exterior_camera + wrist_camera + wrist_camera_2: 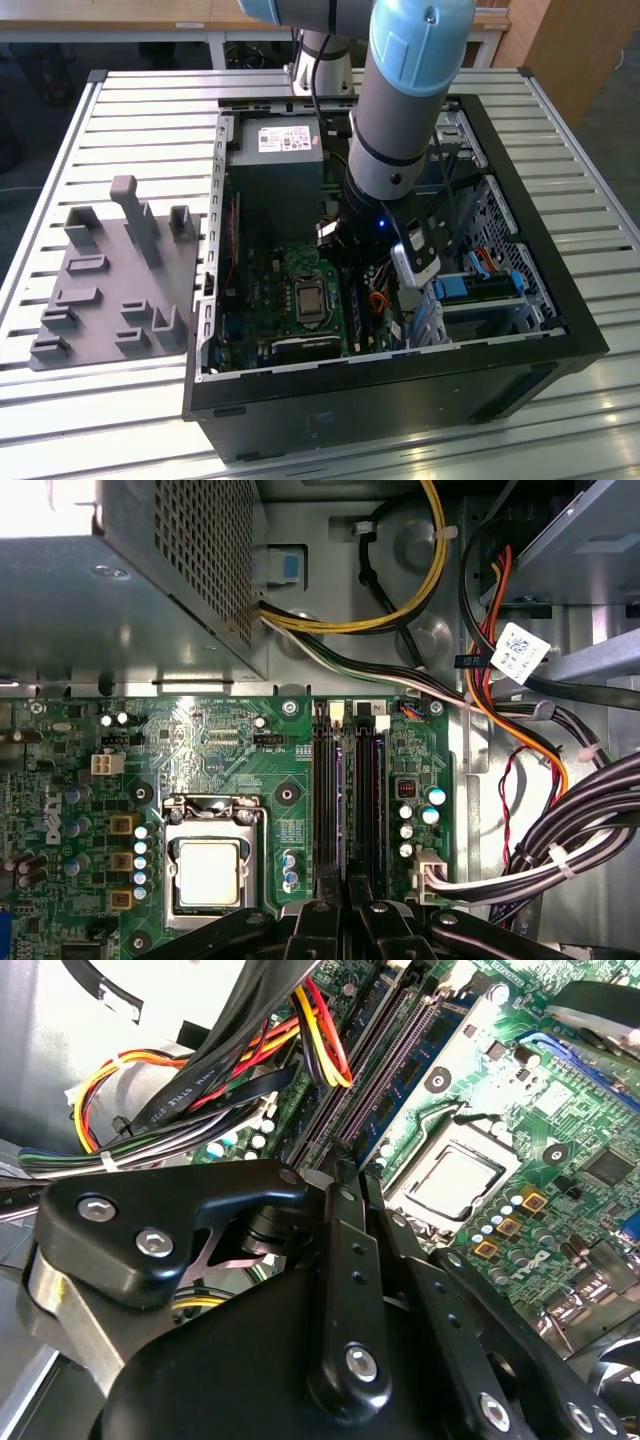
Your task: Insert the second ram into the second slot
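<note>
The second ram is a thin blue strip standing along the memory slots of the green motherboard. It runs straight out from between my black fingers. My gripper is shut on it, low inside the open computer case. In the second wrist view the gripper has its tips together at the near end of the slots, with the blue board of the ram beyond. The exterior view has the arm reaching down over the slots, and the fingers are hidden there.
A silver power supply fills the far end of the case. The processor socket lies beside the slots. Cable bundles crowd the other side, near the drive bay. A grey holder plate sits on the slatted table at the exterior view's left.
</note>
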